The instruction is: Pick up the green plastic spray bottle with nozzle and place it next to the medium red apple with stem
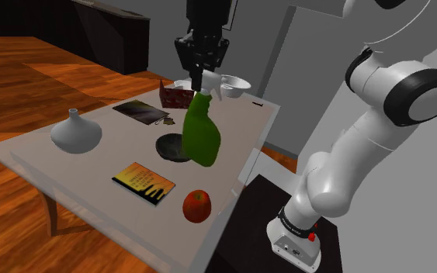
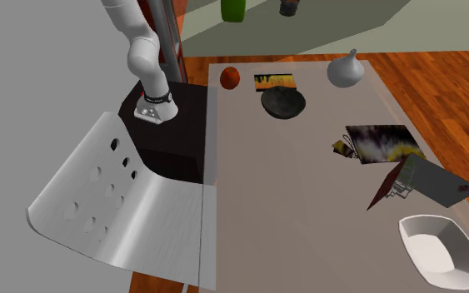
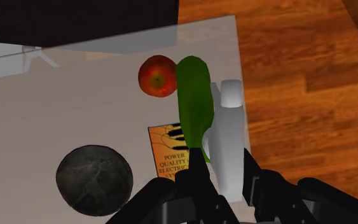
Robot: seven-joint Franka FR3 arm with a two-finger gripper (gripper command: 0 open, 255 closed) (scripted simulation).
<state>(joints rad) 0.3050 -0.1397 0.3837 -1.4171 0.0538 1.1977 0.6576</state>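
Currently the hand (image 1: 202,81) grips the green spray bottle (image 1: 201,133) by its top, hanging it in the air to the side of the dark bowl (image 1: 171,147), presumably for carrying toward the red apple (image 1: 196,205) at the surface's (image 1: 38,155) near edge.

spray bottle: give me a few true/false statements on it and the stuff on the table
1. The gripper is shut on the green spray bottle, holding it off the table. True.
2. The red apple sits inside the dark bowl. False: it lies on the table near the edge, close to the book.
3. The grey vase stands upright on the table. True.
4. The bottle stands on the table touching the apple. False: it hangs in the air, apart from the apple.
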